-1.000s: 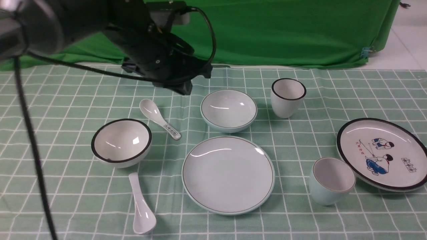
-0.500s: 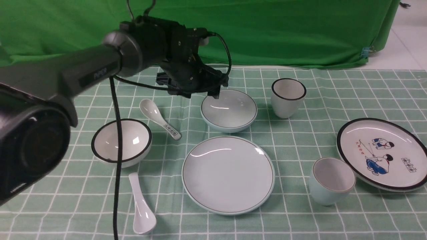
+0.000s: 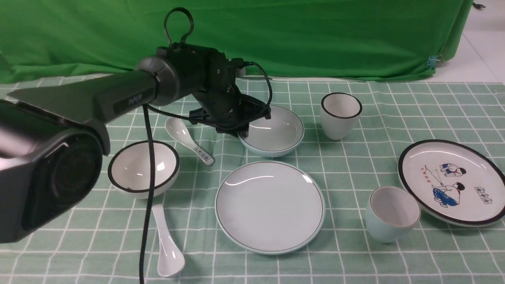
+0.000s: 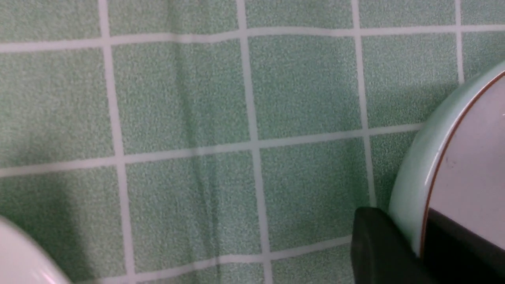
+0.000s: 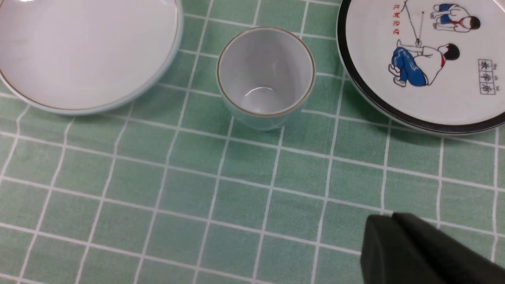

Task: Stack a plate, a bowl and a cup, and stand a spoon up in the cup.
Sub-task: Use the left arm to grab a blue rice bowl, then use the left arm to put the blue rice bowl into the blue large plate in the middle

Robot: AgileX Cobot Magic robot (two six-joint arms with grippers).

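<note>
The pale blue-green bowl point(image 3: 276, 132) sits behind the matching plate point(image 3: 270, 207). My left gripper point(image 3: 244, 132) is shut on the bowl's left rim. The left wrist view shows the left gripper point(image 4: 410, 223) with one finger outside and one inside the bowl point(image 4: 473, 157). The blue-green cup point(image 3: 392, 215) stands upright to the right of the plate. The plain white spoon point(image 3: 167, 244) lies at the front left. In the right wrist view the right gripper point(image 5: 388, 225) is shut and empty above the cloth, short of the cup point(image 5: 265, 75) and the plate point(image 5: 79, 51).
A black-rimmed white bowl point(image 3: 143, 167) and a patterned spoon point(image 3: 189, 140) lie left of the left gripper. A black-rimmed white cup point(image 3: 340, 115) stands right of the bowl. The cartoon plate point(image 3: 453, 181) lies at the far right, next to the blue-green cup. A green backdrop hangs behind.
My left arm has come down and forward from above the table to the bowl's left rim, and its jaws have closed on that rim. The dishes have not moved.
</note>
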